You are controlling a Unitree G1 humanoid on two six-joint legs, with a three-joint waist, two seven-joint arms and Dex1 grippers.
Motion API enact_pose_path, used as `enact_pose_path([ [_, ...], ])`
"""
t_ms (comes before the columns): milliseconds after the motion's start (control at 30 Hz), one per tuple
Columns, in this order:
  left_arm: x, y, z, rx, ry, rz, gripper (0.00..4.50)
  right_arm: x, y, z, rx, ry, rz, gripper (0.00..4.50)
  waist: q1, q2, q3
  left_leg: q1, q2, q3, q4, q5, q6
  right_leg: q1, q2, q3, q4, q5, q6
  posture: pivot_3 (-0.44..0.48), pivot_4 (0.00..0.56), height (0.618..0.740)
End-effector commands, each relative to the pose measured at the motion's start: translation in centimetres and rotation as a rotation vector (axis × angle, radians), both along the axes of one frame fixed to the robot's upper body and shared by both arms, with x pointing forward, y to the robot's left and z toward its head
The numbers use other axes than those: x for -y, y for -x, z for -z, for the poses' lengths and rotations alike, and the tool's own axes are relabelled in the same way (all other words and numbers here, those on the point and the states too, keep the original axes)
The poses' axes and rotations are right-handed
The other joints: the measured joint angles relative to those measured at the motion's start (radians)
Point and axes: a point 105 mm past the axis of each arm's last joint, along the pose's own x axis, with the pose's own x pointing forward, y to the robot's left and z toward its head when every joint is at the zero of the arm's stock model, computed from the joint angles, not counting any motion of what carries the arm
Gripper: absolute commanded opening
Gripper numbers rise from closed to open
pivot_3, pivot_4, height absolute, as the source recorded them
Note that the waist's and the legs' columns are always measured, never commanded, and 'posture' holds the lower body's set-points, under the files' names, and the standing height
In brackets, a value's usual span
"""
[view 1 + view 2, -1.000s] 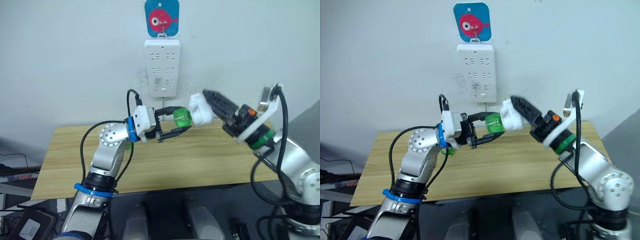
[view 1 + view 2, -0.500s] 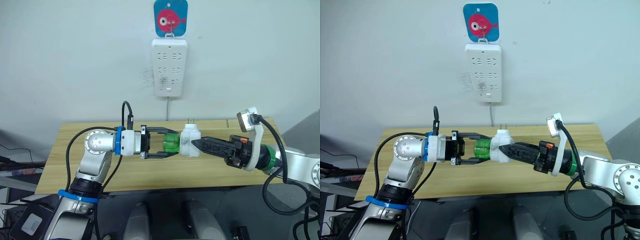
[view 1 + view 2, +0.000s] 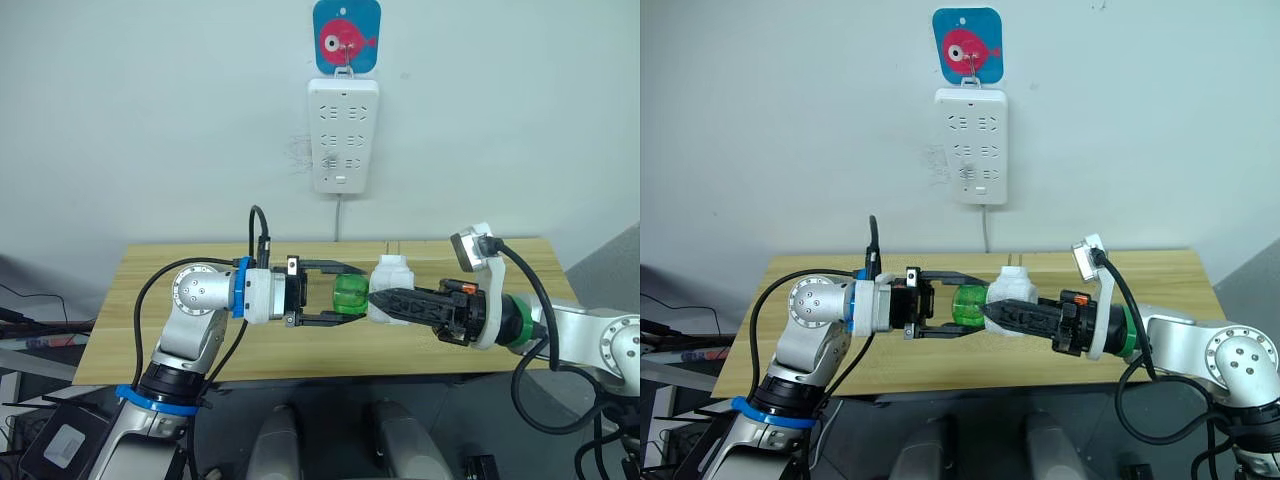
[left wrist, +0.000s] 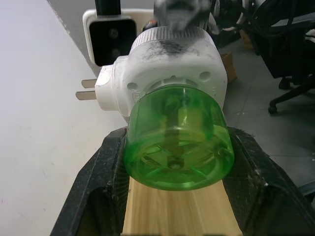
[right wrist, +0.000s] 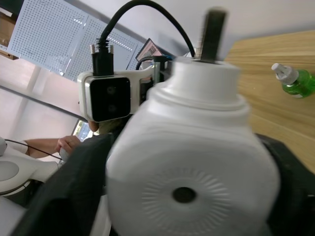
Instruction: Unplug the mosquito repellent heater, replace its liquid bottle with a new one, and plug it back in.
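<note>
The left gripper [image 3: 345,297] was clamped on the green liquid bottle [image 3: 351,296], held level above the wooden table [image 3: 150,310]. The bottle was seated in the mosquito repellent heater [image 3: 391,287], prongs pointing toward the wall, which the right gripper [image 3: 375,300] grasped from the opposite side. The power strip [image 3: 343,135] hung on the wall behind, below a blue fish hook [image 3: 346,35].

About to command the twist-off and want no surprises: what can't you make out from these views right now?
- Bottle neck and thread: hidden inside the mosquito repellent heater; green bottle still looks seated.
- Left gripper contact on the bottle: fingers flank it, true pressure unclear in the left wrist view.
- Spare bottle: stands on the table, liquid level too small to judge.
- Power strip sockets: too small to read.
</note>
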Motion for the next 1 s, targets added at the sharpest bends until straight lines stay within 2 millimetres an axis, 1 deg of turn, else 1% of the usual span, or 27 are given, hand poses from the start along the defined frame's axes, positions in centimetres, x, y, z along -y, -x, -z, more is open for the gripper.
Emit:
enact_pose_path([
  [33, 0.1, 0.6, -0.4, 0.022, 0.008, 0.024, 2.27, -0.4, 0.9, -1.2, 0.035, -0.049, -0.070, 3.11, 0.000, 0.000, 0.000, 0.000, 0.000, 0.000, 0.000, 0.000, 0.000, 0.000, 0.000, 0.000, 0.000, 0.000, 0.000, -0.045, 0.226, 0.740],
  [133, 0.0, 0.8, -0.1, -0.004, -0.015, 0.044, 2.27, -0.3, 1.1, -1.2, 0.034, -0.047, -0.084, 3.11, 0.000, 0.000, 0.000, 0.000, 0.000, 0.000, 0.000, 0.000, 0.000, 0.000, 0.000, 0.000, 0.000, 0.000, 0.000, -0.046, 0.226, 0.740],
  [200, 0.1, 0.8, -0.1, -0.096, -0.042, 0.050, 2.27, -0.3, 1.3, -1.3, 0.041, -0.040, -0.094, 3.11, 0.000, 0.000, 0.000, 0.000, 0.000, 0.000, 0.000, 0.000, 0.000, 0.000, 0.000, 0.000, 0.000, 0.000, 0.000, -0.048, 0.227, 0.740],
  [233, 0.2, 0.8, 0.0, -0.188, -0.082, 0.053, 2.27, -0.4, 1.3, -1.3, 0.046, -0.037, -0.096, 3.11, -0.001, 0.000, 0.000, 0.000, 0.000, 0.000, 0.000, 0.000, 0.000, 0.000, 0.000, 0.000, 0.000, 0.000, 0.000, -0.048, 0.227, 0.740],
  [300, 0.2, 0.0, 0.2, -0.553, -0.158, 0.001, 2.27, -0.3, 1.5, -1.4, 0.058, -0.017, -0.107, 3.11, -0.003, 0.000, 0.000, 0.000, 0.000, -0.001, 0.000, 0.000, 0.000, 0.000, 0.000, -0.001, 0.000, -0.001, 0.001, -0.045, 0.227, 0.740],
  [333, -0.1, -0.1, 0.0, -0.797, -0.182, -0.002, 2.27, -0.3, 1.6, -1.4, 0.062, -0.013, -0.109, 3.10, -0.003, 0.000, 0.001, 0.000, 0.001, -0.002, 0.001, 0.000, 0.000, 0.000, 0.000, -0.001, 0.001, -0.001, 0.002, -0.043, 0.227, 0.740],
  [367, -0.5, 0.1, -0.1, -0.985, -0.221, 0.012, 2.27, -0.4, 1.8, -1.4, 0.072, 0.005, -0.120, 3.10, -0.004, 0.000, 0.001, -0.001, 0.001, -0.003, 0.002, 0.000, 0.000, 0.000, 0.000, -0.002, 0.001, -0.001, 0.002, -0.047, 0.228, 0.740],
  [433, -1.3, 0.5, -0.6, -1.159, -0.274, 0.046, 2.27, -0.5, 2.0, -1.3, 0.082, 0.025, -0.132, 3.09, -0.005, 0.000, 0.001, -0.001, 0.001, -0.006, 0.004, 0.000, 0.000, 0.002, 0.001, -0.005, 0.002, -0.001, 0.002, -0.050, 0.228, 0.740],
  [500, -1.5, 0.2, -1.1, -1.195, -0.272, 0.028, 2.27, -0.5, 2.2, -1.3, 0.092, 0.040, -0.143, 3.09, -0.004, 0.000, 0.001, 0.000, 0.000, -0.007, 0.005, 0.000, 0.000, 0.003, 0.002, -0.006, 0.001, -0.001, 0.002, -0.051, 0.227, 0.740],
  [667, -1.3, -0.4, -1.7, -1.156, -0.208, -0.020, 2.27, -0.5, 1.9, -1.3, 0.089, 0.033, -0.125, 3.09, -0.002, 0.000, 0.001, -0.001, 0.001, -0.007, 0.004, 0.000, 0.000, 0.003, 0.002, -0.006, 0.000, -0.001, 0.002, -0.049, 0.223, 0.740],
  [700, -1.4, -0.9, -1.3, -1.057, -0.195, -0.075, 2.27, -0.4, 1.8, -1.3, 0.084, 0.028, -0.113, 3.08, -0.001, 0.000, 0.001, -0.001, 0.001, -0.007, 0.004, 0.000, 0.000, 0.003, 0.002, -0.006, 0.001, -0.001, 0.002, -0.048, 0.222, 0.740],
  [733, -1.5, -1.2, -0.7, -0.895, -0.192, -0.112, 2.27, -0.3, 1.5, -1.4, 0.081, 0.023, -0.102, 3.07, -0.002, 0.001, 0.001, -0.001, 0.001, -0.007, 0.005, 0.000, 0.000, 0.003, 0.002, -0.006, 0.001, -0.001, 0.002, -0.046, 0.220, 0.740],
  [767, -1.7, -1.5, -0.2, -0.684, -0.187, -0.146, 2.98, -0.2, 1.3, -1.5, 0.077, 0.015, -0.089, 3.07, -0.002, 0.001, 0.001, 0.000, 0.001, -0.006, 0.005, 0.000, 0.000, 0.003, 0.002, -0.005, 0.000, -0.001, 0.002, -0.046, 0.219, 0.740],
  [800, -1.9, -1.0, 0.5, -0.530, -0.205, -0.128, 3.22, -0.1, 1.2, -1.5, 0.074, 0.010, -0.080, 3.07, -0.002, 0.001, 0.001, 0.001, 0.000, -0.004, 0.004, 0.000, 0.000, 0.003, 0.001, -0.003, 0.000, -0.001, 0.002, -0.046, 0.219, 0.740],
  [833, -2.0, -0.6, 1.0, -0.444, -0.218, -0.108, 3.51, -0.1, 1.1, -1.6, 0.073, 0.009, -0.076, 3.07, -0.002, 0.001, 0.001, 0.002, 0.000, -0.003, 0.003, 0.000, 0.000, 0.003, 0.000, -0.001, 0.000, -0.001, 0.001, -0.046, 0.219, 0.740],
  [867, -2.2, -0.3, 1.3, -0.382, -0.216, -0.094, 3.87, 0.0, 1.0, -1.6, 0.073, 0.009, -0.073, 3.07, -0.001, 0.001, 0.001, 0.003, 0.001, -0.001, 0.002, 0.000, 0.000, 0.003, 0.000, -0.001, 0.000, 0.001, -0.003, -0.048, 0.217, 0.740],
  [900, -2.2, -0.3, 0.9, -0.244, -0.153, -0.094, 4.13, 0.0, 1.0, -1.5, 0.072, 0.010, -0.071, 3.07, 0.003, 0.001, 0.001, 0.003, 0.001, -0.001, 0.002, 0.000, 0.000, 0.003, 0.000, -0.001, 0.000, 0.002, -0.004, -0.048, 0.217, 0.740],
  [933, -2.2, -0.1, 0.5, -0.118, -0.099, -0.083, 4.18, 0.0, 1.0, -1.5, 0.071, 0.012, -0.069, 3.07, 0.007, 0.001, 0.001, 0.002, 0.001, -0.001, 0.002, 0.000, 0.000, 0.003, 0.000, -0.001, 0.000, 0.002, -0.004, -0.048, 0.217, 0.740],
  [1000, -2.3, 0.0, -0.1, 0.020, -0.015, -0.107, 4.18, 0.0, 1.0, -1.4, 0.068, 0.011, -0.066, 3.07, 0.024, 0.001, 0.000, 0.002, 0.001, 0.000, 0.002, 0.000, 0.000, 0.003, -0.002, -0.001, -0.001, 0.002, -0.004, -0.047, 0.214, 0.740],
])
